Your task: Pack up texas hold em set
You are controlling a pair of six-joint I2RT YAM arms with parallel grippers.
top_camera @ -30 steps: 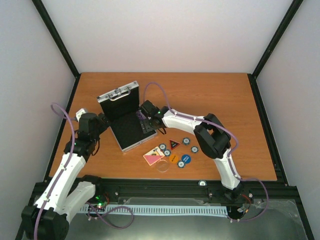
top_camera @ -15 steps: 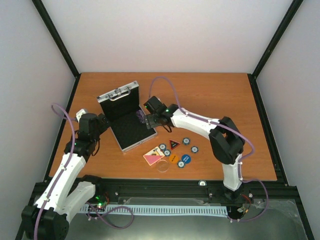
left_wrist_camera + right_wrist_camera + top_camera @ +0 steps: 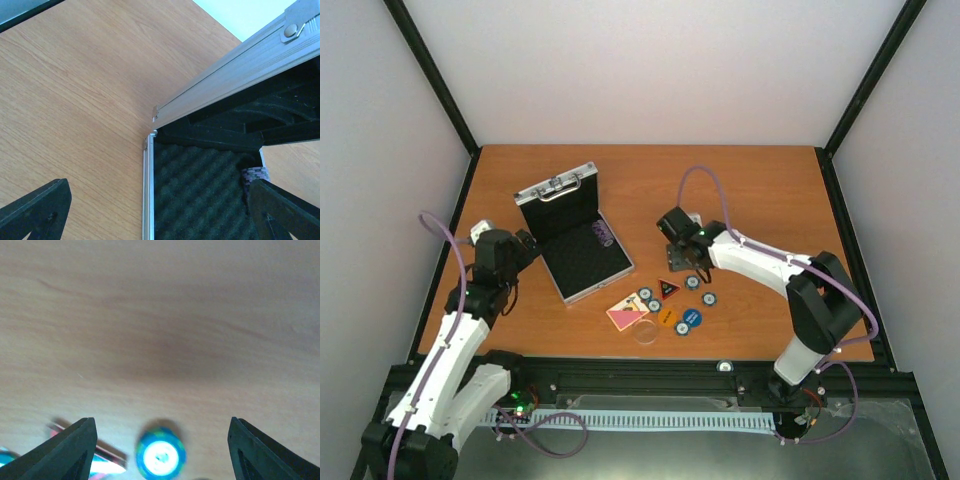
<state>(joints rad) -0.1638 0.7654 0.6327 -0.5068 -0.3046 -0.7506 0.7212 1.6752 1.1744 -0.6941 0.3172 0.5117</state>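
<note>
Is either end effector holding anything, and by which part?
Nothing is held. The left end effector stands open at the case's corner; the right end effector is open above a blue chip.

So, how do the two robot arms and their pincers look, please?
The left arm and right arm have white shells and black joints. A thin purple cable runs along each. The left pincer and right pincer have plain black, wedge-shaped fingers.
</note>
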